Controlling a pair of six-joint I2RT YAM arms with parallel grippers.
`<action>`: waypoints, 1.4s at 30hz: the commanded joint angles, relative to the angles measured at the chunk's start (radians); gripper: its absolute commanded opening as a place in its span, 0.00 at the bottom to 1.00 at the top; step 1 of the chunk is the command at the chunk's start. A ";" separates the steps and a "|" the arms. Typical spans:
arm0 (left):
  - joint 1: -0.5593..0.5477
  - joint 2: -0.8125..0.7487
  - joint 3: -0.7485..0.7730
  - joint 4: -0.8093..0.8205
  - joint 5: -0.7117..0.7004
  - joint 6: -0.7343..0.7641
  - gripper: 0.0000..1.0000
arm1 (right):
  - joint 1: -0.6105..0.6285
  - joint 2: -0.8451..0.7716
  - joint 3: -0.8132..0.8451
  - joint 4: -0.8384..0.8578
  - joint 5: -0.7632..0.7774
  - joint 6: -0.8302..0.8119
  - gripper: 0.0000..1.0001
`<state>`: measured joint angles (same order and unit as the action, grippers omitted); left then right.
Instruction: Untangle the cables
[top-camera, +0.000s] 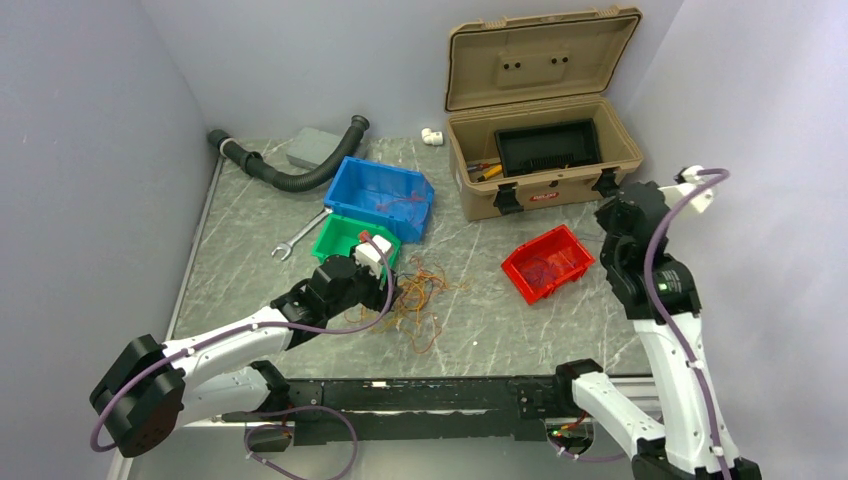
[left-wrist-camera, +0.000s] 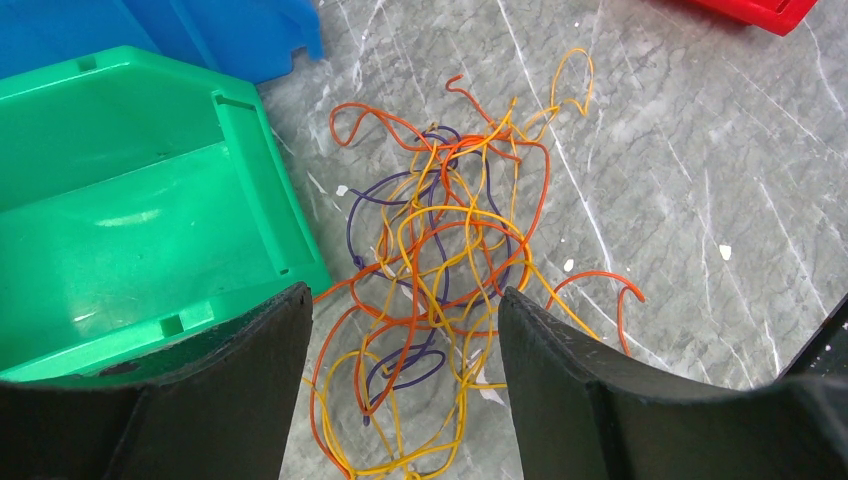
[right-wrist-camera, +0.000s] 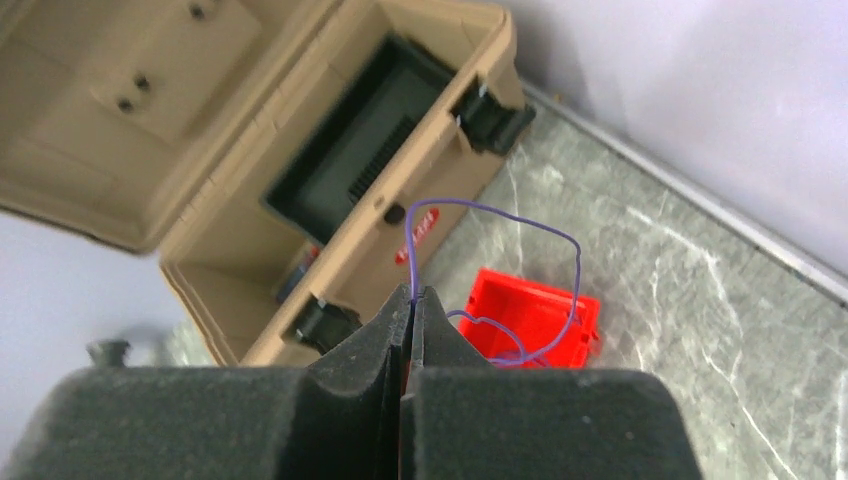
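The cables (top-camera: 420, 295) are a loose tangle of thin orange, yellow, red and purple wires on the marble table, just right of the green bin (top-camera: 330, 235). In the left wrist view the tangle (left-wrist-camera: 450, 250) lies directly below and between the fingers. My left gripper (top-camera: 385, 288) (left-wrist-camera: 400, 300) is open and hovers over the tangle's near-left part, holding nothing. My right gripper (top-camera: 612, 215) (right-wrist-camera: 412, 295) is raised and shut on a single thin purple wire (right-wrist-camera: 520, 225). The wire loops up from the fingertips and hangs down over the red bin (right-wrist-camera: 540, 300).
The green bin (left-wrist-camera: 250, 180) sits at the left finger's side, with the blue bin (top-camera: 345, 180) (left-wrist-camera: 200, 30) behind it. The red bin (top-camera: 575, 245) holds a few wires. An open tan toolbox (top-camera: 470, 180) (right-wrist-camera: 300, 150), a black hose (top-camera: 290, 180) and a wrench (top-camera: 300, 235) lie at the back.
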<state>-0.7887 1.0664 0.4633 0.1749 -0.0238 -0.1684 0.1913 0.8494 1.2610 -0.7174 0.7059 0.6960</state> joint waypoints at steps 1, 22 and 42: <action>0.002 -0.010 -0.001 0.033 -0.002 0.014 0.72 | -0.001 0.042 -0.114 0.067 -0.124 0.034 0.00; 0.002 -0.041 -0.010 0.023 -0.013 0.016 0.72 | -0.180 0.291 -0.559 0.336 -0.529 0.135 0.00; 0.002 0.017 0.014 0.008 -0.004 0.013 0.78 | -0.207 0.222 -0.497 0.306 -0.466 0.011 0.70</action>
<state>-0.7887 1.0550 0.4564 0.1722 -0.0250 -0.1658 -0.0292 1.1690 0.7216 -0.4091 0.2344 0.7929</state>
